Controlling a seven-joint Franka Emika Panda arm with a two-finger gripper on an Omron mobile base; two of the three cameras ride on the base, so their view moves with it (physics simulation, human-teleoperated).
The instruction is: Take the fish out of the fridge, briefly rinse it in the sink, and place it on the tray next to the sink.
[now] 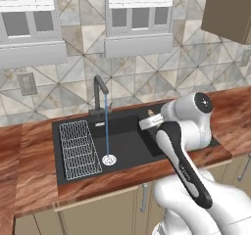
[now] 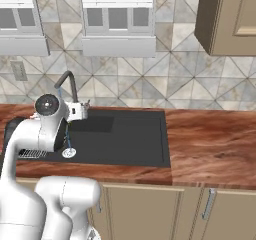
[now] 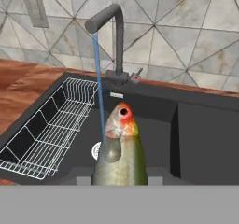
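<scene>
I've got the fish (image 3: 120,150) clamped in the claw (image 3: 119,178), head pointing out over the sink (image 1: 127,146), so the thin blue stream (image 3: 99,83) from the faucet (image 3: 114,36) falls just beside its left flank, a good spot for a quick rinse, I'd say. Slick olive body, tapered, with a reddish snout. The basin is matte black and boxy, a white wire rack (image 3: 46,129) on its left, and the tray (image 2: 117,134) waits to the right, sunk in the wood counter (image 2: 215,144).

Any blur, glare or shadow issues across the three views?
Left base view: even flat lighting, no glare, water stream crisp. Right base view: sink uniformly dark, little shading. Hand view: fish close and slightly soft, faucet sharp.
</scene>
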